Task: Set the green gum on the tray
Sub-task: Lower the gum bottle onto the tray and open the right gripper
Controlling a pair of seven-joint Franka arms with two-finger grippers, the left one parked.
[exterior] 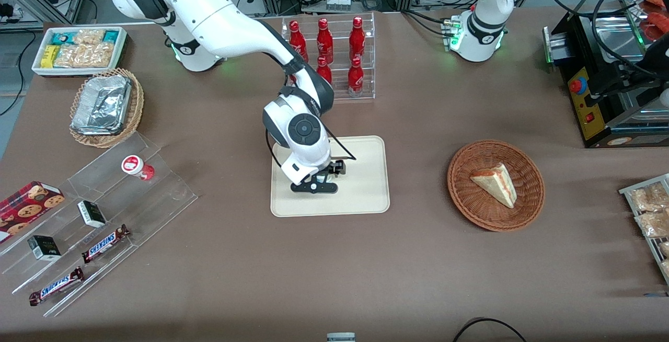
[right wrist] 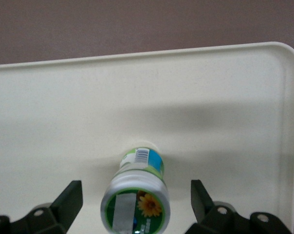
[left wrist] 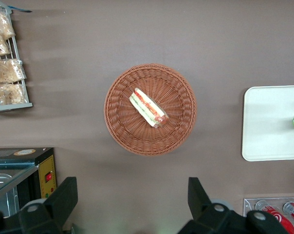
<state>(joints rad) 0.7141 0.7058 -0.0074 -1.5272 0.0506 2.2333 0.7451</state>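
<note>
Tray (exterior: 366, 195): I log it cream, flat on the table. Gripper (right wrist: 136, 204): I read it low over the tray, fingers (right wrist: 69, 200) spread wide, gripping nothing. Green gum (right wrist: 136, 202): standing upright on the tray between the fingers, touching neither.

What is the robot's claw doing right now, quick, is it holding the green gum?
Gripper: open, above the tray, holding nothing. The green gum stands on the tray between the fingers, untouched.
</note>
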